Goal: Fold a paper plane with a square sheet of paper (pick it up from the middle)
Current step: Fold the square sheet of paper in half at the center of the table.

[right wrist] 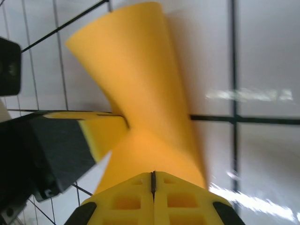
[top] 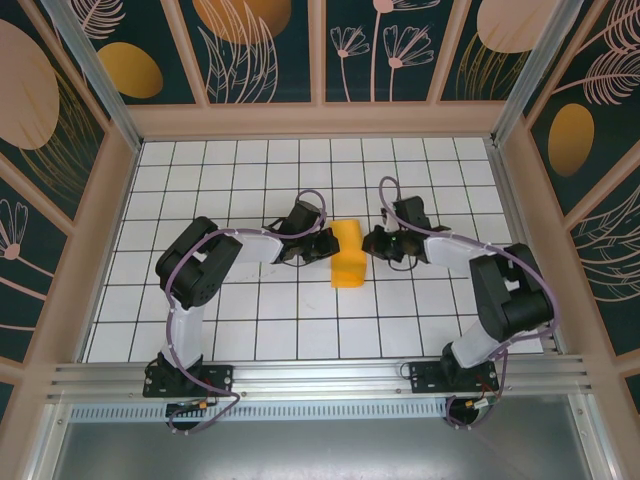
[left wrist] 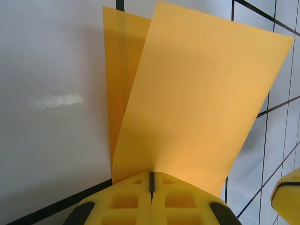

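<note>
Top external: left arm [top: 200, 268] and right arm [top: 500, 290] bent inward; left fingers [left wrist: 123, 202] and right fingers [right wrist: 125, 202] pinched shut on the square sheet of paper [top: 348, 256].

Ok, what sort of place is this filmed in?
Probably a purpose-built robot test booth: a white gridded tabletop, decorated wall panels boxing it in, and a metal rail along the near edge.

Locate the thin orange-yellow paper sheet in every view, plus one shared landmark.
Top external: thin orange-yellow paper sheet mid-table, between left tool and right tool.
Left wrist: sheet upper middle, pinched in the left tool.
Right wrist: sheet curled at centre, pinched in the right tool.
Shared landmark: white table's black grid lines.
</note>
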`<action>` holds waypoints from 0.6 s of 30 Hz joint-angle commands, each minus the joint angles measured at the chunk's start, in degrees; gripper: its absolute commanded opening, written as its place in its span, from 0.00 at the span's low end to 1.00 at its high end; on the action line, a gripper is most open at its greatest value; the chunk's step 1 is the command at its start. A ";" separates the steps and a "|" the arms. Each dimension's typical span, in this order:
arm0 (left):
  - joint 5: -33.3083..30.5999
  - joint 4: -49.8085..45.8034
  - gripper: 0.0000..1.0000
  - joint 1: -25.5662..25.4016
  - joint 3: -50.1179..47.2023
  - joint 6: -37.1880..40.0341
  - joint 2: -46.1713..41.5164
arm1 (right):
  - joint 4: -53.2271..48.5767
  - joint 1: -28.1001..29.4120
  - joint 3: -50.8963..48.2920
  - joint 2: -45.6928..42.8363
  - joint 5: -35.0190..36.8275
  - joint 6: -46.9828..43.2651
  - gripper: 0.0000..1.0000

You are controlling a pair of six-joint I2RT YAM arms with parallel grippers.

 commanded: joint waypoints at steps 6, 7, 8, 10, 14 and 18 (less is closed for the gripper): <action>-5.25 -9.24 0.03 -0.19 -1.77 0.54 5.59 | 7.63 1.21 2.73 9.01 -0.68 1.87 0.00; -5.42 -9.37 0.03 -0.21 -1.85 0.54 5.52 | 8.07 0.75 2.00 9.60 -0.67 1.78 0.00; -5.50 -9.45 0.03 -0.22 -2.01 0.51 5.55 | 8.52 0.25 1.32 10.07 -0.54 1.78 0.00; -5.78 -9.55 0.03 -0.17 -2.36 0.37 5.56 | 8.53 -1.38 -0.17 10.74 0.52 1.44 0.00; -5.68 -9.37 0.02 -0.22 -3.04 0.26 5.53 | 8.59 -4.70 -3.09 8.69 2.51 1.26 0.00; -5.70 -9.37 0.02 -0.22 -3.13 0.44 5.42 | 8.51 -5.78 -3.15 4.70 3.26 1.07 0.00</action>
